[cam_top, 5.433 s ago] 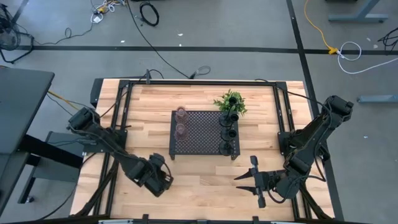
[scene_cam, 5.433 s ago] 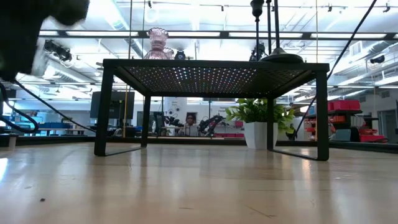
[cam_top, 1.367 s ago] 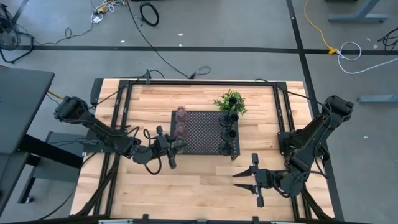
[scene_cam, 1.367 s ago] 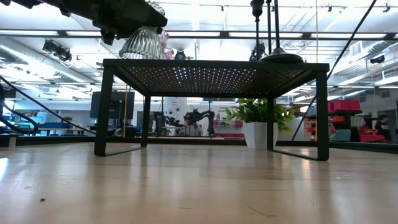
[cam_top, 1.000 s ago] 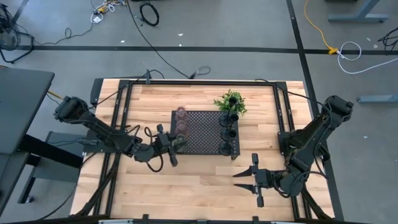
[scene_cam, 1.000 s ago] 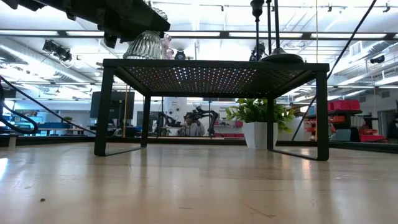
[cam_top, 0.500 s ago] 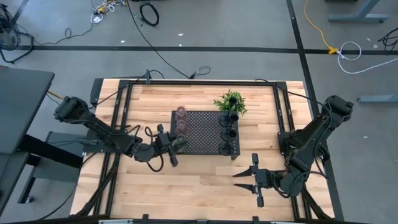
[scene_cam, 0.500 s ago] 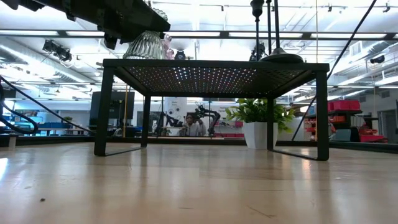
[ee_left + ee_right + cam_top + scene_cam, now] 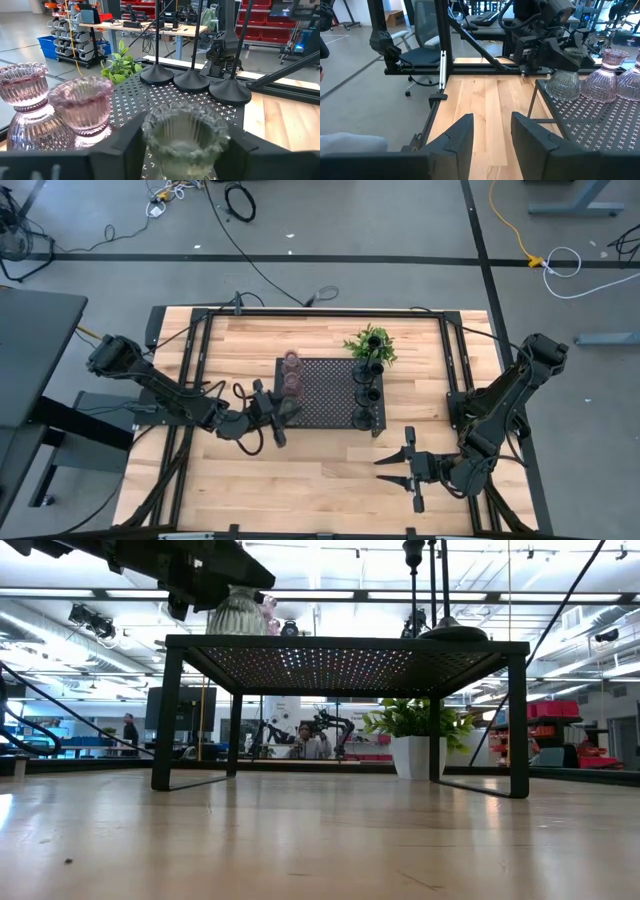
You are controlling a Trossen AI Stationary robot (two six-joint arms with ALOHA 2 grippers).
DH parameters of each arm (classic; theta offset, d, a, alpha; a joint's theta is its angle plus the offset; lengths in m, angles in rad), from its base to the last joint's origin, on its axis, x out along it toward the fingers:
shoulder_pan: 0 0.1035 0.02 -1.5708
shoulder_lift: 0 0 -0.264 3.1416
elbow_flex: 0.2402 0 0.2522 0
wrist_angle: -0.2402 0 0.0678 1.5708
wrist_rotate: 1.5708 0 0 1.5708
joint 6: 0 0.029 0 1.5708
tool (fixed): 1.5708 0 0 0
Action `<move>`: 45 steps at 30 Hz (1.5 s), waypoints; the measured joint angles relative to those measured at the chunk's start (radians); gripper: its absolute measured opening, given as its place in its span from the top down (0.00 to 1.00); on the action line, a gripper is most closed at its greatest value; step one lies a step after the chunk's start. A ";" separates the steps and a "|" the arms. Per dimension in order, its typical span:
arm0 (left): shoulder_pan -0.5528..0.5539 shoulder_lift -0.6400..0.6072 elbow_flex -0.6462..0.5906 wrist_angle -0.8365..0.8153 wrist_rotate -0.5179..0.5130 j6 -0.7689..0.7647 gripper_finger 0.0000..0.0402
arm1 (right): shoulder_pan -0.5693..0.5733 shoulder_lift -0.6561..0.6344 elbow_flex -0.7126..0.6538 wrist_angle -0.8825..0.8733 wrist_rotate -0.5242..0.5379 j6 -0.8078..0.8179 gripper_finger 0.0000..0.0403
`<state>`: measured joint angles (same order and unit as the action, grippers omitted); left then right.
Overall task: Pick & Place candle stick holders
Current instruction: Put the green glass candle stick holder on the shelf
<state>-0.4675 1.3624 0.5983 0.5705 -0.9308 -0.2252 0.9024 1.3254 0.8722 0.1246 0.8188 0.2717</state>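
Standing upright, mouth up, the greenish glass holder (image 9: 185,135) stands loose between the left gripper's opening jaws.

The left claw (image 9: 186,150) is letting go of the greenish glass holder (image 9: 185,137) between its dark fingers (image 9: 125,145), standing at the near edge of the perforated black tray (image 9: 150,97). Beside it on the tray stand two pinkish glass holders: one (image 9: 84,112) close to the claw, the other (image 9: 27,117) beyond it at the tray's edge. Across the tray are three black holders with round bases (image 9: 156,75) (image 9: 191,80) (image 9: 231,91), their thin stems rising out of sight. A leafy plant (image 9: 119,67) shows past the tray's far corner. Light wooden desk (image 9: 280,120) lies beside the tray.
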 joint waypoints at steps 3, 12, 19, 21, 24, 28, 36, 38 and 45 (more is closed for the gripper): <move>0.000 0.000 0.000 -0.002 0.009 0.000 0.50 | 0.000 0.000 0.000 0.000 0.000 0.000 0.68; -0.009 -0.002 0.000 0.001 0.003 0.020 0.55 | 0.000 0.000 0.000 0.000 0.000 0.000 0.68; -0.009 -0.015 0.000 0.009 -0.016 0.049 0.54 | 0.000 0.000 0.000 -0.001 0.000 0.000 0.68; -0.009 -0.025 0.000 0.020 -0.016 0.060 0.54 | 0.000 0.000 0.000 -0.001 0.000 0.000 0.68; -0.009 -0.050 0.000 0.050 -0.015 0.090 0.54 | 0.000 0.000 0.000 -0.002 0.000 0.000 0.68; -0.009 -0.080 0.000 0.060 -0.008 0.106 0.54 | 0.000 0.000 0.000 -0.005 0.000 0.005 0.68; -0.005 -0.056 0.000 0.037 0.017 0.066 0.54 | 0.000 0.000 0.000 -0.006 0.000 0.008 0.68; -0.005 -0.049 0.000 0.037 0.017 0.057 0.54 | 0.000 0.000 0.000 -0.006 0.000 0.008 0.68; -0.001 -0.047 0.000 0.039 0.019 0.047 0.54 | 0.000 0.000 0.000 -0.006 0.000 0.008 0.68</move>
<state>-0.4686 1.3159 0.5983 0.6090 -0.9115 -0.1784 0.9020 1.3254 0.8726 0.1181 0.8188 0.2794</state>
